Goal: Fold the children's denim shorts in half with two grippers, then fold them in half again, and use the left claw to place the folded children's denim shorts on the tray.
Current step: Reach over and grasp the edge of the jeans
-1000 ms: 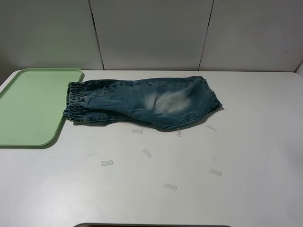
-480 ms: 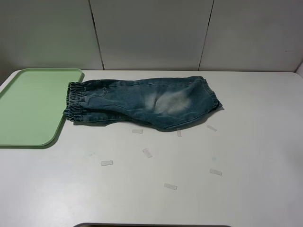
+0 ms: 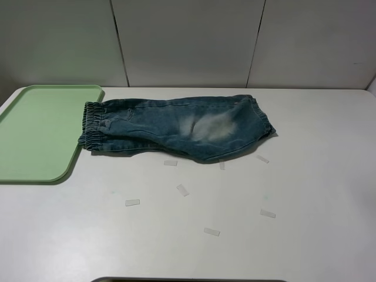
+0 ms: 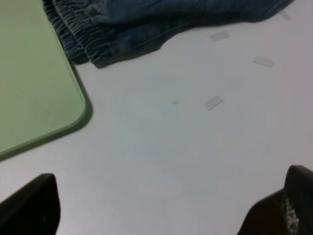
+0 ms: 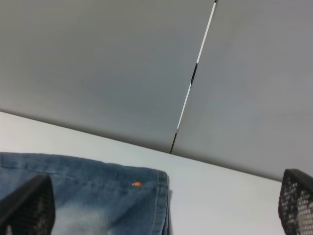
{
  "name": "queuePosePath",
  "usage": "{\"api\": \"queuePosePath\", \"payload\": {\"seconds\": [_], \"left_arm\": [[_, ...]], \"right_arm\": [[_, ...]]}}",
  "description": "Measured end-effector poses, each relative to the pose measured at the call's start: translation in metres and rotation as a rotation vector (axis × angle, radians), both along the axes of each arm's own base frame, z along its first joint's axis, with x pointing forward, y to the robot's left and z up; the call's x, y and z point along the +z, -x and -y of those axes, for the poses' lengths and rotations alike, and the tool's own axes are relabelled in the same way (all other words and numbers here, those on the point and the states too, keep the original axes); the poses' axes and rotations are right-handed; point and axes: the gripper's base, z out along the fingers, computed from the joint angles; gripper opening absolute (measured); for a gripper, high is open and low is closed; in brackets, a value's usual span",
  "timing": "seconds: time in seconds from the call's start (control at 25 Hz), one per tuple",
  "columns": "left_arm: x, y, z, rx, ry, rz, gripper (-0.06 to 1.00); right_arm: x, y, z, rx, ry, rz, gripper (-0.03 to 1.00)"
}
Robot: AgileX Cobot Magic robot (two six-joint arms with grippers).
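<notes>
Though still unfolded, denim shorts [image 3: 176, 126] unmoved, touching the tray [image 3: 35, 135].

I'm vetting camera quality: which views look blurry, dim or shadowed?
Exterior high: sharp, evenly lit, the denim shorts cast a thin shadow on the table. Left wrist: soft, the left gripper blurred up close. Right wrist: dim, the right gripper dark and soft.

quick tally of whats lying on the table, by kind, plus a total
denim shorts: 1
green tray: 1
small white strips: 7
total: 9
</notes>
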Motion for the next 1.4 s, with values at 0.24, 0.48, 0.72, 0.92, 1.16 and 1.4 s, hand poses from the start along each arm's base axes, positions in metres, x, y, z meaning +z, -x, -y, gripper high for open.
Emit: {"api": "queuePosePath", "payload": {"seconds": [0.24,0.48,0.72,0.92,1.16,1.4], "left_arm": [[0.000,0.000,0.000,0.085,0.000,0.000,0.90],[0.000,-0.001,0.001,0.093,0.000,0.000,0.90],[0.000,-0.001,0.001,0.093,0.000,0.000,0.90],[0.000,-0.001,0.001,0.093,0.000,0.000,0.90],[0.000,-0.001,0.001,0.093,0.000,0.001,0.90],[0.000,-0.001,0.001,0.093,0.001,0.002,0.90]], "right_arm": [[-0.003,0.002,-0.002,0.003,-0.044,-0.047,0.69],[-0.008,0.005,-0.004,0.009,-0.074,-0.115,0.69],[-0.015,0.010,-0.003,-0.010,-0.084,-0.213,0.69],[-0.019,0.013,-0.006,0.000,-0.127,-0.263,0.69],[-0.050,0.013,-0.006,0.031,-0.045,-0.344,0.69],[-0.078,-0.016,0.010,0.005,-0.152,-0.395,0.69]]}}
